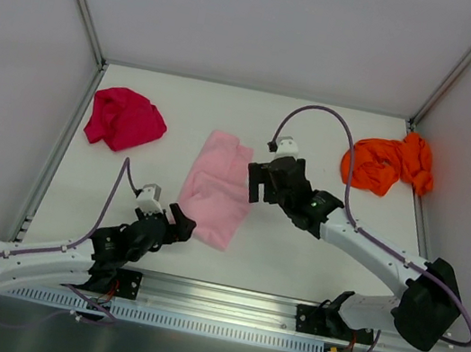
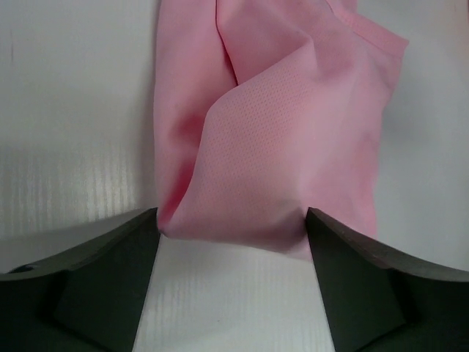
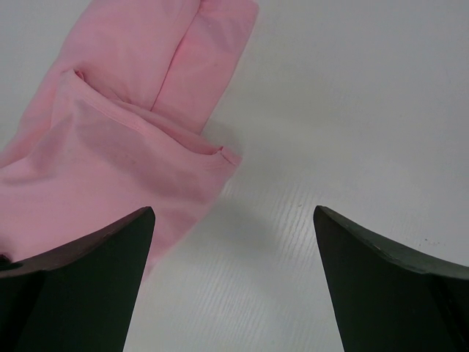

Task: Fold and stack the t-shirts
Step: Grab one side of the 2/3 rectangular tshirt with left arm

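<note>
Pink t-shirt (image 1: 215,189), partly folded, centre; magenta-red t-shirt (image 1: 124,119) crumpled far left; orange t-shirt (image 1: 388,165) crumpled far right. Left gripper (image 1: 180,224) spread wide at pink hem; right gripper (image 1: 257,183) spread wide beside it.

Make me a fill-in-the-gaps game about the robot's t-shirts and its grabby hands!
1. The middle t-shirt is light ____ in colour.
2. The orange t-shirt lies crumpled on the far ____ side of the table, with the magenta t-shirt on the opposite side.
3. The left gripper and the right gripper both have their jaws ____.
Missing words: pink; right; open.
</note>
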You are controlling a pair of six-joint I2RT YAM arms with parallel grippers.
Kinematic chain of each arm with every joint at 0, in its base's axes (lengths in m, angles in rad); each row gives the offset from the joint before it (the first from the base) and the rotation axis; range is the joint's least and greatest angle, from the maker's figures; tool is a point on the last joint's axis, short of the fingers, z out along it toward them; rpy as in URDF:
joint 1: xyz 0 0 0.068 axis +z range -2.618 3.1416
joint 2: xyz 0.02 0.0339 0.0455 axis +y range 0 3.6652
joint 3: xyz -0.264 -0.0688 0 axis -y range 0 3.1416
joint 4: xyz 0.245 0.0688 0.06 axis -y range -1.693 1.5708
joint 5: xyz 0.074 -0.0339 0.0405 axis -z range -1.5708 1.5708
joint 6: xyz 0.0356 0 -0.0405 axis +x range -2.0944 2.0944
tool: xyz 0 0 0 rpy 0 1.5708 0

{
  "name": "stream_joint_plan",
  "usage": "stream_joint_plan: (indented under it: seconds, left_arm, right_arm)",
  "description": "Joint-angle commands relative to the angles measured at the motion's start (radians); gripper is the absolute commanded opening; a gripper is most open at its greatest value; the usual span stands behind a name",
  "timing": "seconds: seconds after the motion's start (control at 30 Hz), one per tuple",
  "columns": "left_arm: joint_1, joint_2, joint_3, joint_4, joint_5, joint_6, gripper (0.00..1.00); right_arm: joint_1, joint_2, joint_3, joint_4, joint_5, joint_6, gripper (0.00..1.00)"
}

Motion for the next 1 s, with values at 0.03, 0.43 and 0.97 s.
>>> stream_joint_plan:
  seconds: [0.03,0.43,0.97]
  left_arm:
    - [-0.006,0.000,-0.013,0.062,-0.028,0.003,0.65]
    - [-0.006,-0.089,-0.019,-0.020,-0.047,0.003,0.14]
    - [-0.006,-0.218,0.004,-0.108,-0.010,-0.003,0.00]
  right_arm:
    - [-0.016,-0.035,0.030,0.060,-0.040,-0.023,0.96]
    - [-0.060,0.094,0.048,0.107,-0.197,-0.014,0.96]
    - [-0.066,0.287,0.123,0.267,-0.419,-0.088,0.92]
